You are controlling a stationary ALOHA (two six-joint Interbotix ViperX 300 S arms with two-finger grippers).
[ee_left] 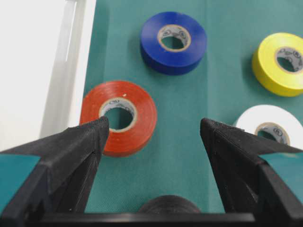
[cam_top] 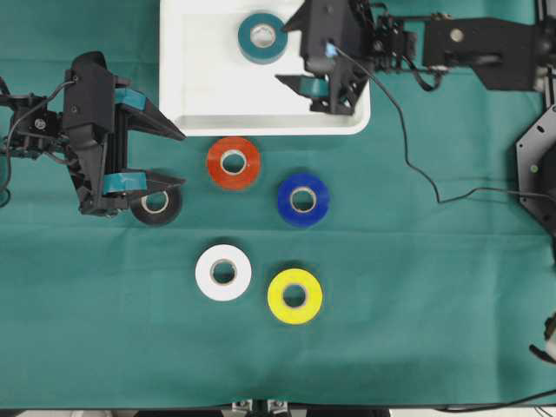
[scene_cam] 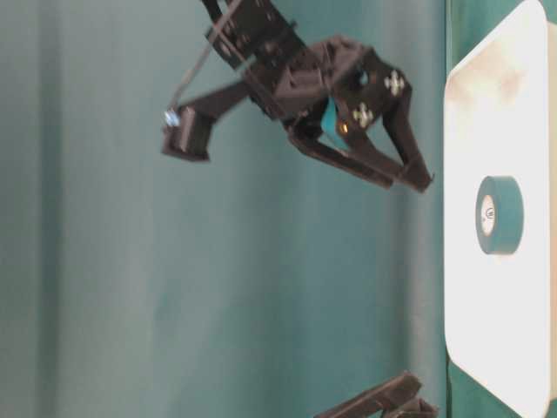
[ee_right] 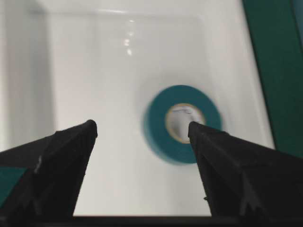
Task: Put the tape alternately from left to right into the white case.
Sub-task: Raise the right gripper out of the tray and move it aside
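Green cloth covers the bench (cam_top: pixel 434 330), where a shallow white rectangular plastic case (cam_top: pixel 187 87) sits at the far edge, one glossy teal tape roll (cam_top: pixel 262 37) lying flat inside it near the far rim. The right gripper (cam_top: pixel 311 54) hangs above the case's right end, jaws spread and empty. The left gripper (cam_top: pixel 178 158), jaws also wide, sits near the left edge above the black roll (cam_top: pixel 156 207). Red-orange (cam_top: pixel 234 162), blue (cam_top: pixel 303 200), white (cam_top: pixel 223 272) and yellow (cam_top: pixel 294 296) rolls lie flat mid-bench.
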